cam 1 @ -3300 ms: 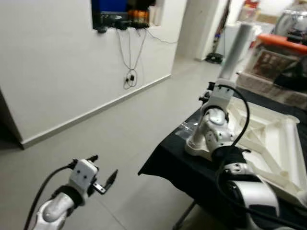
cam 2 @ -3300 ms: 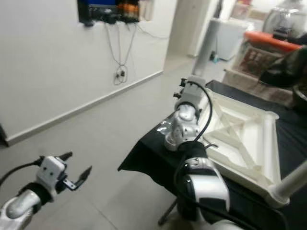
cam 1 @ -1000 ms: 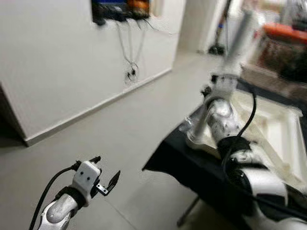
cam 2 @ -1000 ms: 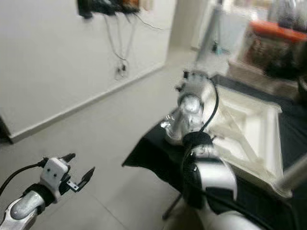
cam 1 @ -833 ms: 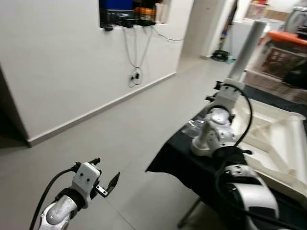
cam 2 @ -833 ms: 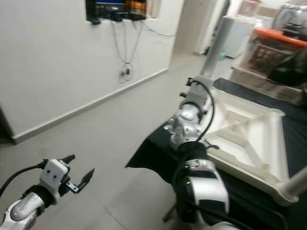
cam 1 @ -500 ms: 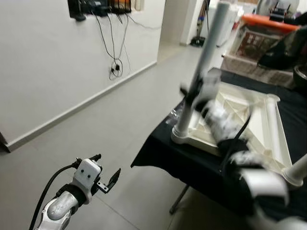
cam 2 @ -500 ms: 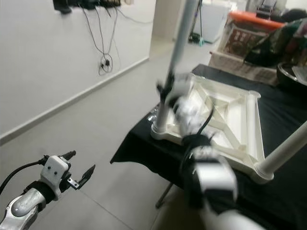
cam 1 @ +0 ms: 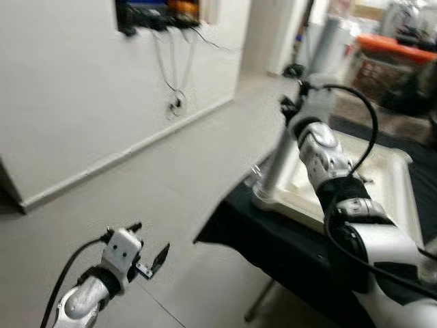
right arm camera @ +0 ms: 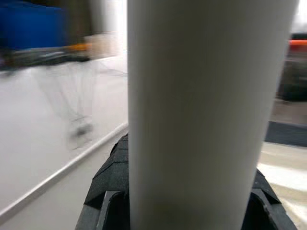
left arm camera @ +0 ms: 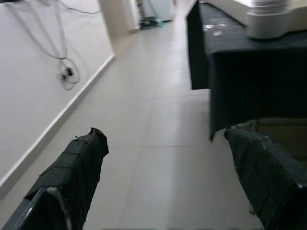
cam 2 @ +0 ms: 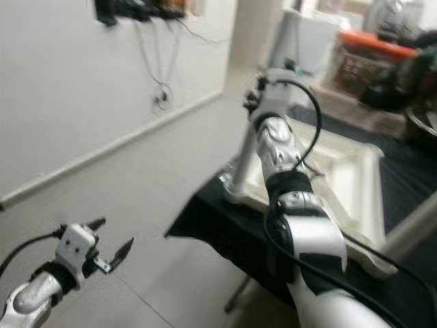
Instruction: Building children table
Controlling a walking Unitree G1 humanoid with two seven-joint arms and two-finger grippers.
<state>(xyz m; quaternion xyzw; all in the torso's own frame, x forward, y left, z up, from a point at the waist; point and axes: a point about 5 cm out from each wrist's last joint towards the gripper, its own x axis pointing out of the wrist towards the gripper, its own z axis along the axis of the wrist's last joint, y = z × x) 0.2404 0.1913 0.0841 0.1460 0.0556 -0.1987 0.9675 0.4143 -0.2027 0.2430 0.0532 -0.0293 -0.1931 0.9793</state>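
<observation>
A white children's table (cam 1: pixel 392 179) lies upside down on a black-draped stand (cam 1: pixel 273 236). One white leg (cam 1: pixel 272 166) stands up from its near left corner. My right gripper (right arm camera: pixel 192 184) is raised to that leg and shut around it; the black fingers (right arm camera: pixel 104 189) press on both sides of the white tube (right arm camera: pixel 201 96). My right gripper hides the leg's middle part. My left gripper (cam 1: pixel 150 240) hangs low over the floor at the left, open and holding nothing (left arm camera: pixel 168 158). A second leg (cam 2: pixel 412 225) slants up at the far right.
A white wall (cam 1: pixel 75 96) with hanging cables (cam 1: pixel 174 89) and a shelf of devices (cam 1: pixel 157 14) runs along the left. Grey tiled floor (cam 1: pixel 171 198) lies between wall and stand. Boxes and clutter (cam 1: pixel 389 61) sit beyond the stand.
The head views have swung and are blurred. My right gripper still holds the same leg, with the arm now raised in front of it. My left gripper has stayed put.
</observation>
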